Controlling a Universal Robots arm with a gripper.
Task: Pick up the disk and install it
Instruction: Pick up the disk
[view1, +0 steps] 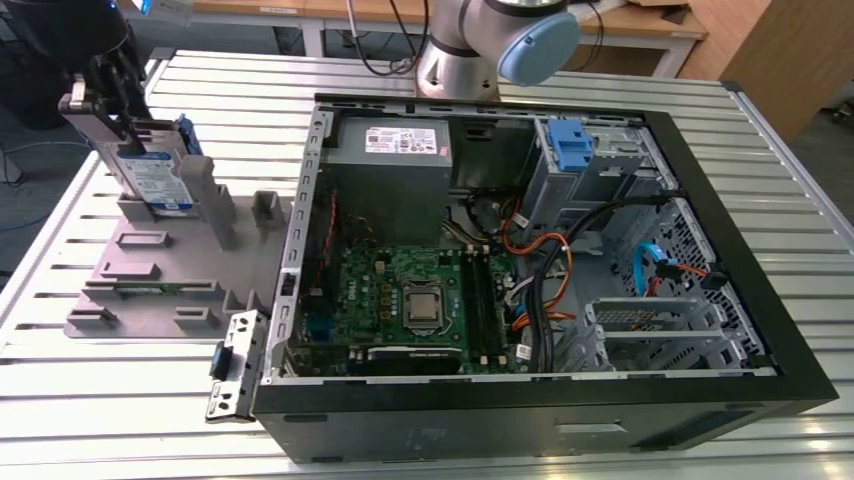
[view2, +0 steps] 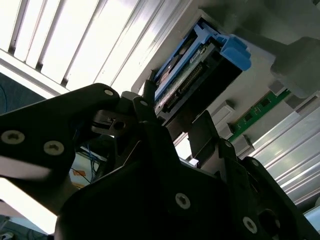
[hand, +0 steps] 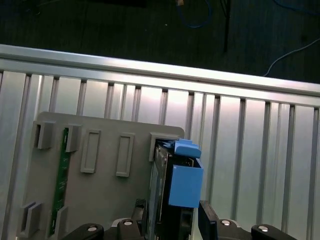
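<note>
The disk (view1: 158, 178) stands upright and slightly tilted in a slot of the grey plastic holder (view1: 147, 270) at the exterior view's left. Its white-and-blue label faces the camera and blue rails run along its edges. My gripper (view1: 120, 135) is down over its top end, one finger on each flat side, not yet shut on it. In both wrist views the disk (hand: 182, 185) (view2: 200, 65) sits between my fingers (hand: 207, 217) (view2: 145, 100), with its blue bracket end sticking out beyond them.
The open computer case (view1: 747, 280) lies at the exterior view's right, with motherboard (view1: 400, 290), power-supply box (view1: 394, 150), cables and a drive bay with a blue latch (view1: 571, 145). A green memory stick (hand: 62, 170) sits in the holder. The slatted metal table (view1: 120, 400) surrounds everything.
</note>
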